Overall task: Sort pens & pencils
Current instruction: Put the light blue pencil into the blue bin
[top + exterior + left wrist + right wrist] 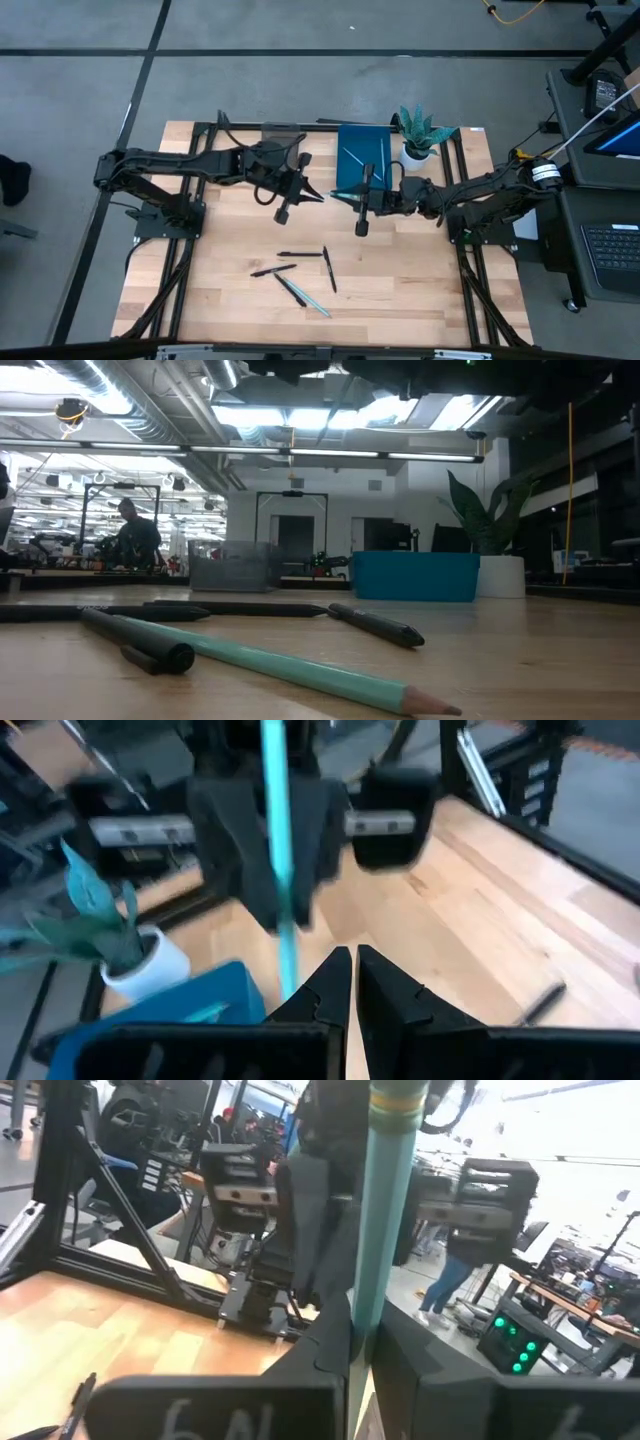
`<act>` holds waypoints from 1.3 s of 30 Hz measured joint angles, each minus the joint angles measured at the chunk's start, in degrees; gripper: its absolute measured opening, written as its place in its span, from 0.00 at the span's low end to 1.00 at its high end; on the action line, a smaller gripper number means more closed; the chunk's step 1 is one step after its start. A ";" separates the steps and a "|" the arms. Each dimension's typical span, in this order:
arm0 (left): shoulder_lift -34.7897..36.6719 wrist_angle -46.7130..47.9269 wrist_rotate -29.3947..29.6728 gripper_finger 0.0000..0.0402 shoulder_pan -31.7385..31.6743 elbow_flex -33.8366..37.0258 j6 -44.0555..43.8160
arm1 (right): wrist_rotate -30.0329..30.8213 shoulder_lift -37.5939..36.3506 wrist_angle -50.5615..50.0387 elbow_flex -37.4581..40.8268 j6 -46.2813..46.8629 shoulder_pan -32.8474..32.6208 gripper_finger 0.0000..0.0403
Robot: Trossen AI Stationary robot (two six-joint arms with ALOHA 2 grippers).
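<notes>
Looking down from high view: I see both arms meeting mid-surface beside blue tray (362,160); left pincer (318,196) and right pincer (340,195) tip to tip, teal pencil (348,194) between them. Loose pens and pencils (300,272) lie scattered nearer front edge. Low view: loose sticks, teal one (285,668) closest. Left wrist view: own pincer (354,970) shut, pencil (280,860) clear of its tips. Right wrist view: own pincer (362,1342) clamped on pencil (385,1220). Risk as I judge it: pencil tilting or dropping if one grip slips during transfer.
</notes>
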State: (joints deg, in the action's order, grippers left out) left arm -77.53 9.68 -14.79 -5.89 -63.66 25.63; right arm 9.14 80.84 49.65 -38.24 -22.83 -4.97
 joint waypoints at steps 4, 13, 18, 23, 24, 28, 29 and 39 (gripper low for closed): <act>1.11 4.81 1.00 0.03 -0.21 0.09 0.49 | 0.01 -0.53 -0.95 0.01 -0.06 0.00 0.06; 6.37 14.11 4.82 0.03 -0.20 0.02 -0.48 | 3.68 -9.63 -10.74 0.02 -0.26 -0.04 0.06; 7.15 18.53 4.83 0.03 -0.20 0.04 -1.28 | 11.07 -15.17 -21.06 0.02 1.58 0.04 0.06; 7.09 20.57 4.86 0.03 -0.20 0.04 -1.23 | 12.21 -19.40 -27.25 0.02 4.87 0.09 0.06; 7.09 20.56 4.88 0.03 -0.20 0.04 -1.23 | 12.23 -19.91 -27.97 0.02 5.94 0.40 0.06; 7.07 21.03 5.11 0.03 -0.20 0.04 -1.25 | 12.23 -22.14 -33.89 0.00 11.84 3.08 0.06; 7.07 21.22 5.14 0.03 -0.20 0.04 -1.25 | 12.25 -22.65 -36.05 -0.02 13.82 4.14 0.06; 7.05 20.80 5.17 0.03 -0.22 2.36 -1.29 | 4.69 -20.95 -60.34 -10.87 25.19 14.74 0.06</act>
State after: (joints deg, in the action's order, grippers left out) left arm -70.48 30.48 -9.63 -6.11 -61.30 24.34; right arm 13.83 59.89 -10.69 -49.11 2.36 9.77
